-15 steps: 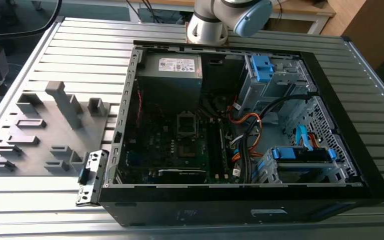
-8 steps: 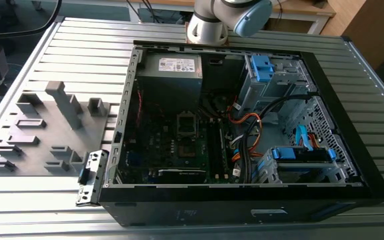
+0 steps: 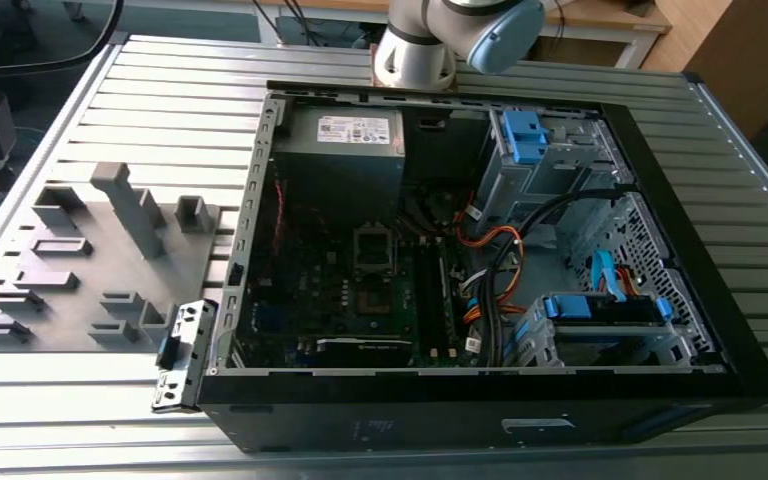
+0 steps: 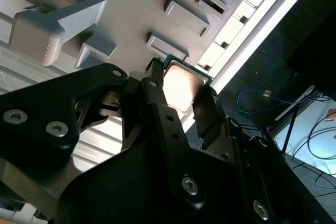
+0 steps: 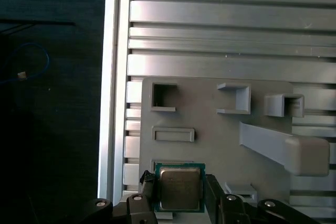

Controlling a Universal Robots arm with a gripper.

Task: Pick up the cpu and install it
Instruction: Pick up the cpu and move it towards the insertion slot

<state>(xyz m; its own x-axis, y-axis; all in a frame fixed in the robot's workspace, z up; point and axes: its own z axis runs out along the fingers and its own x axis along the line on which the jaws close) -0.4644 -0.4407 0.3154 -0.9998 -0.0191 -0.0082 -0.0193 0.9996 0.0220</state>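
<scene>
Gripper [image 5: 178,178]: black two-finger claw, clamped on the cpu [image 5: 179,188] in the first wrist view; one finger [image 5: 147,183] lies against each of two opposite edges
Cpu: thin square chip, pale silvery lid inside a green border; held between the fingers over the grey fixture plate [image 5: 210,129], near the plate's edge closest to the rim of the slotted table [image 5: 231,19], partly covering a shallow rectangular pocket [image 5: 153,163]; in the second wrist view the cpu [image 4: 184,85] shines brightly between the two black fingers [image 4: 157,103]
Fixture plate: flat grey slab with open pockets and raised blocks; one tall post [image 5: 286,148] stands well above the rest; in the exterior view the plate [image 3: 104,270] lies just beside the computer case [image 3: 491,390], on the exterior view's left
Table: ribbed aluminium top; bears both plate and case
Computer case: black tower on its side, interior open to view; motherboard [image 3: 311,290] exposed, with a metal-framed socket [image 3: 373,247] near its middle; power supply [image 3: 344,140] at the far end; orange cables [image 3: 491,265] and blue drive caddies [image 3: 523,135] on the exterior view's right
Arm [image 3: 440,35]: grey and pale-blue joints beyond the case's far end
</scene>
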